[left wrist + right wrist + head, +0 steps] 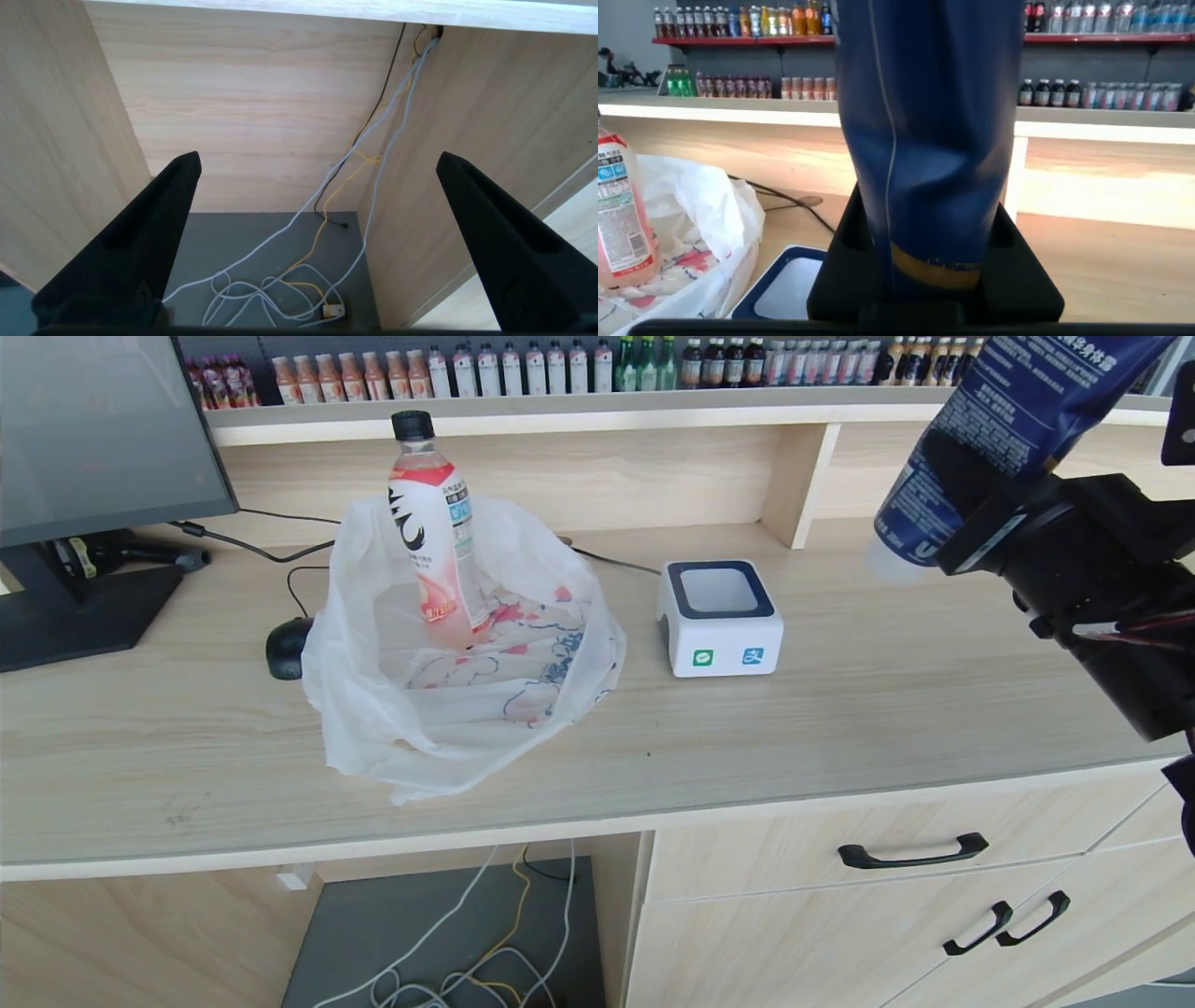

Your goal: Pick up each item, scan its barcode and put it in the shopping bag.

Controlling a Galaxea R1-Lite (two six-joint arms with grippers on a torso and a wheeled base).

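Right arm: raised over the counter's (840, 728) right end, right gripper (971, 518) clamped across a blue tube (1008, 420).
Left arm: low beneath the counter, left gripper (318, 233) with its black wedge fingers (140, 243) spread wide around nothing, facing loose cables (308, 280).
Blue tube: glossy soft plastic, tilted, pale cap end lowest, in the air up and right of the scanner (719, 616).
Shopping bag (373, 709): thin, crumpled translucent plastic, mouth open, left of the scanner; a black-capped drink bottle (434, 541) stands inside.
Scanner: white rounded cube, dark-framed top window.
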